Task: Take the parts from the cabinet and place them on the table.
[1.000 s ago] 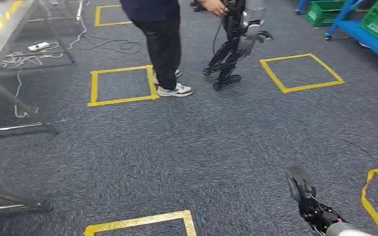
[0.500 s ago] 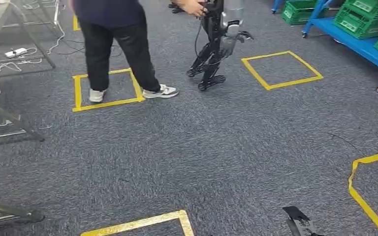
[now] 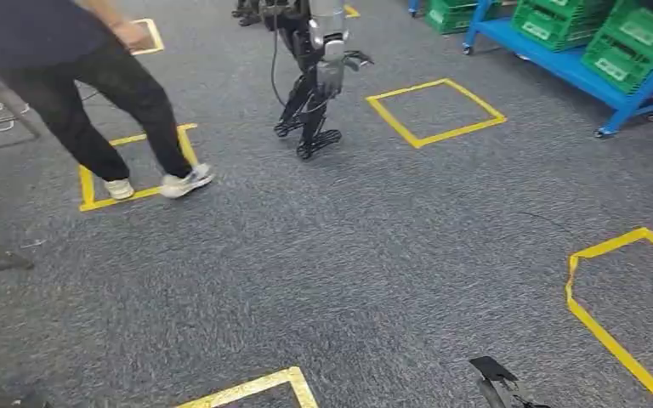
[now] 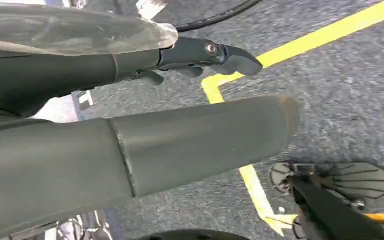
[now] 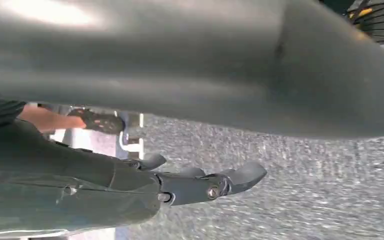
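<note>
Grey carpet [image 3: 374, 255], blue shelving [image 3: 561, 64] ahead-right. We hold nothing: left robot hand [image 4: 200, 55], right robot hand [image 5: 200, 185] fingers apart. Advice: approach shelving steadily, skirting person [image 3: 93, 93] far left of it.

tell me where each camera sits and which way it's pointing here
Head view: high on the robot, looking forward and down at grey carpet with yellow tape squares, a walking person, another robot and blue shelving with green crates; the right hand's tip shows.
Left wrist view: behind the hanging left hand, facing the floor.
Right wrist view: behind the right hand, facing carpet.
Shared: head and left wrist views both show yellow tape on carpet.
</note>
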`<state>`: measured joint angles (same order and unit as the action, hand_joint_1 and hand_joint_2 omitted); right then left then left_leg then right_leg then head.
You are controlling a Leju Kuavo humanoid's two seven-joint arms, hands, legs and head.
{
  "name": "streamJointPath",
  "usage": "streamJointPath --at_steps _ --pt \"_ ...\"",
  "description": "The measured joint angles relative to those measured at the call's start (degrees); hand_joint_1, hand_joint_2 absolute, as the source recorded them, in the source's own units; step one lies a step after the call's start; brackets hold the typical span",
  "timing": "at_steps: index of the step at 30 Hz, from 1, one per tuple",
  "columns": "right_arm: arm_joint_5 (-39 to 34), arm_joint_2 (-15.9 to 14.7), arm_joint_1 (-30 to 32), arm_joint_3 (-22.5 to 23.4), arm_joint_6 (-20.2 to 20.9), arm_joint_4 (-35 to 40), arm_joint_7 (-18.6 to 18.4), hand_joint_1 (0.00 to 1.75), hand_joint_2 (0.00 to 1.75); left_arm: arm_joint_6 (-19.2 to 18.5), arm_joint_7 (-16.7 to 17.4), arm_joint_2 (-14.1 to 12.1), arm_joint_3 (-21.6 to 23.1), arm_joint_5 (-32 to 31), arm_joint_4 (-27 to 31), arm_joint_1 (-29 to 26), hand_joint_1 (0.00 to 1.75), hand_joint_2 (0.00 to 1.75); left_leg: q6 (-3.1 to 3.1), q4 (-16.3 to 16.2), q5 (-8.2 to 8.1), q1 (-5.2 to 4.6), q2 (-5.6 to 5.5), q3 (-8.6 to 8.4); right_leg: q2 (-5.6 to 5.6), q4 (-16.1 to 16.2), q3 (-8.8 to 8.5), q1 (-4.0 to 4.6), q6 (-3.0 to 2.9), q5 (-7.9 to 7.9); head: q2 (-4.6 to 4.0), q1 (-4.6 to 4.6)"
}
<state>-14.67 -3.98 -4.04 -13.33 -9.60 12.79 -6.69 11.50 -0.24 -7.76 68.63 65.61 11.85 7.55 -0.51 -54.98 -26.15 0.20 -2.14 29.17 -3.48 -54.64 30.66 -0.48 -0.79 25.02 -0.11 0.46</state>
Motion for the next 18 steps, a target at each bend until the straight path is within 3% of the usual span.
streamJointPath --at_steps 1,3,5,6,7,9,10,11,12,14,15,16,17,18 --pt "0.0 0.2 -0.1 -0.1 0.0 0.0 -0.1 0.00 0.00 0.0 0.0 -0.1 0.0 0.0 0.0 0.1 0.00 0.00 0.02 1.5 -0.28 -0.22 -0.29 -0.32 -0.34 -0.4 0.18 0.51 0.28 0.12 0.00 -0.11" --pt "0.0 0.2 0.0 -0.2 0.0 -0.1 -0.5 0.00 0.00 0.0 0.0 -0.2 0.0 0.0 0.0 0.4 0.00 0.00 -0.01 1.3 -0.29 -0.39 0.41 -0.11 -0.88 -0.1 0.37 0.18 0.81 -0.09 0.00 0.07" --pt "-0.1 0.3 0.0 -0.3 0.1 -0.3 -0.7 0.00 0.00 0.0 -0.2 -0.2 0.0 0.0 0.0 0.4 0.00 0.00 -0.77 2.3 0.37 -0.08 1.19 -0.42 -1.55 0.0 0.52 0.29 1.60 -0.22 0.00 0.09" --pt "-0.1 0.4 0.1 -0.4 0.0 -0.4 -0.7 0.00 0.00 0.0 -0.3 -0.1 0.0 -0.2 0.0 0.4 0.00 0.00 -0.95 2.7 0.63 -0.01 1.80 -0.71 0.12 -1.4 0.95 0.17 1.65 0.84 0.00 0.17" --pt "-0.1 0.4 0.0 -0.4 0.0 -0.4 -0.7 0.00 0.00 0.0 -0.5 -0.1 0.0 -0.2 0.0 0.3 0.00 0.00 -1.23 2.8 0.67 -0.02 2.01 -0.69 1.62 -4.8 2.47 0.16 1.80 3.32 0.00 0.66" --pt "-0.1 0.4 0.0 -0.4 -0.1 -0.5 -0.5 0.00 0.00 0.0 -0.9 -0.1 0.0 -0.2 0.0 0.1 0.00 0.00 -1.30 2.7 0.65 -0.11 2.85 -0.68 2.61 -14.3 6.65 -0.06 2.29 8.17 0.00 1.20" --pt "-0.1 0.4 0.0 -0.5 -0.1 -0.5 -0.5 0.00 0.00 0.0 -1.0 -0.1 0.0 -0.2 0.0 0.1 0.00 0.00 -1.31 2.7 0.63 -0.11 3.23 -0.65 2.80 -18.0 8.29 -0.12 2.48 9.38 0.00 1.20" --pt "-0.1 0.5 0.1 -0.5 -0.1 -0.5 -0.4 0.00 0.00 0.0 -1.0 -0.1 0.0 -0.2 0.0 0.1 0.00 0.00 -1.30 2.7 0.62 -0.10 3.59 -0.68 2.97 -19.1 8.78 -0.24 2.64 9.12 0.00 1.51" --pt "-0.1 0.5 0.1 -0.6 -0.1 -0.6 -0.3 0.00 0.00 0.0 -1.0 -0.1 0.0 -0.2 0.0 0.1 0.00 0.00 -1.18 2.7 0.54 -0.10 3.91 -0.74 3.13 -16.9 7.68 -0.39 2.69 7.36 0.00 1.73" --pt "-0.1 0.5 0.0 -0.6 -0.2 -0.6 -0.3 0.00 0.00 -0.1 -1.1 0.0 0.0 -0.2 0.0 0.1 0.00 0.00 -0.79 2.5 0.24 -0.03 4.55 -1.07 3.89 -6.7 2.30 -0.57 2.67 2.28 0.00 2.06" --pt "-0.1 0.5 0.0 -0.7 -0.2 -0.6 -0.2 0.00 0.00 -0.1 -1.2 0.0 0.0 -0.2 0.0 0.2 0.00 0.00 -0.50 2.3 0.01 -0.09 4.79 -1.16 5.23 -2.1 -0.13 -0.57 2.60 0.59 0.00 2.23" --pt "-0.1 0.6 -0.1 -0.8 -0.2 -0.6 -0.2 0.00 0.00 -0.1 -1.2 -0.1 0.0 -0.2 0.0 0.2 0.00 0.00 -0.09 1.8 -0.28 -0.57 4.94 -1.01 6.39 -0.2 -0.71 -0.01 2.42 1.16 0.00 2.49" --pt "-0.1 0.6 -0.1 -0.8 -0.2 -0.6 -0.2 0.00 0.00 -0.1 -1.2 -0.1 0.0 -0.2 0.0 0.2 0.00 0.00 0.09 1.8 -0.28 -0.57 5.14 -0.92 5.49 -0.3 -0.49 -0.13 1.74 0.90 0.00 2.27" --pt "-0.1 0.6 -0.1 -0.8 -0.2 -0.6 -0.2 0.00 0.00 -0.1 -1.2 0.0 0.0 -0.2 0.0 0.2 0.00 0.00 0.19 1.8 -0.28 -0.55 5.47 -0.95 5.17 -0.4 -0.36 -0.03 1.53 0.89 0.00 1.70"
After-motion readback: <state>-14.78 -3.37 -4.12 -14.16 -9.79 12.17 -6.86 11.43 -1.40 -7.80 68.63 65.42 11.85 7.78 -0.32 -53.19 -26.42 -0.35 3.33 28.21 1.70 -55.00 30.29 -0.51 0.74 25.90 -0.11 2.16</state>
